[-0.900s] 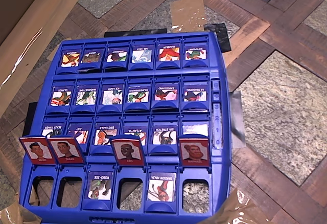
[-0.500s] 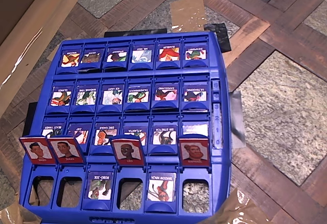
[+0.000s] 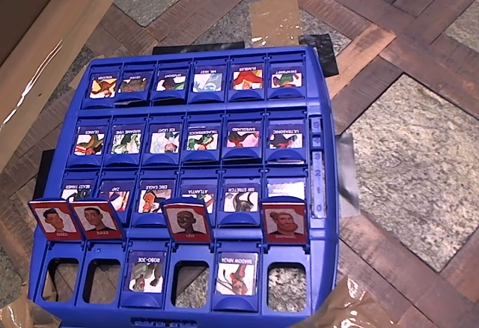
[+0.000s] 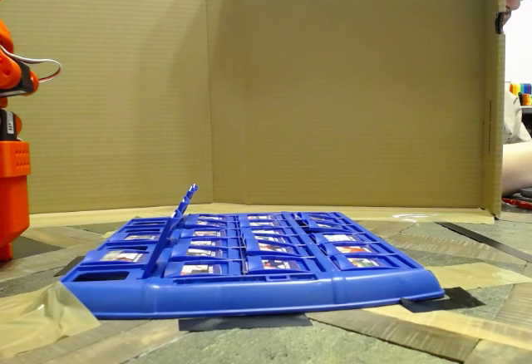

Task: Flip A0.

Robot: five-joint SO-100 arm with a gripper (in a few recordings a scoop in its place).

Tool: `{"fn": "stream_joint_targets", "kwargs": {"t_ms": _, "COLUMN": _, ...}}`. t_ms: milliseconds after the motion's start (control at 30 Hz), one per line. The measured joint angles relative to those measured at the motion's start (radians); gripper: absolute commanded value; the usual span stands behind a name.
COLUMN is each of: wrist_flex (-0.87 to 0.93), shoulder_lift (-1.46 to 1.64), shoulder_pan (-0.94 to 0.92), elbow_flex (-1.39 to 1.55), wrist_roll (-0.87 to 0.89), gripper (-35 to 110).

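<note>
— Standing upright, A0 (image 3: 96, 219) shows its red face in the blue game board's (image 3: 320, 216) near row, beside LEO's tile (image 3: 187, 219)?
— Apparently; end effector's state: cannot tell.

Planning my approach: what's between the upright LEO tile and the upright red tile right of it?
Overhead view: between the LEO tile and the rightmost red tile is one slot, whose SHADOW NINJA tile lies flat, picture face up. No upright tile there.
</note>
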State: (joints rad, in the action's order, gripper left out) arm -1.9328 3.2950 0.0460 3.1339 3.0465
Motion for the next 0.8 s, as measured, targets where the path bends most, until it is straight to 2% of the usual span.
{"fn": "stream_joint_targets", "kwargs": {"t_ms": 467, "wrist_flex": 0.049, "shoulder_lift": 0.000, "shoulder_pan": -0.008, "elbow_flex": 0.000, "wrist_roll": 0.000, "gripper": 0}}
{"fn": "stream_joint_targets", "kwargs": {"t_ms": 600, "wrist_flex": 0.175, "shoulder_lift": 0.000, "shoulder_pan": -0.003, "elbow_flex": 0.000, "wrist_roll": 0.000, "gripper": 0}}
{"fn": "stream_joint_targets", "kwargs": {"t_ms": 800, "wrist_flex": 0.476, "shoulder_lift": 0.000, "shoulder_pan": -0.003, "elbow_flex": 0.000, "wrist_roll": -0.009, "gripper": 0}}
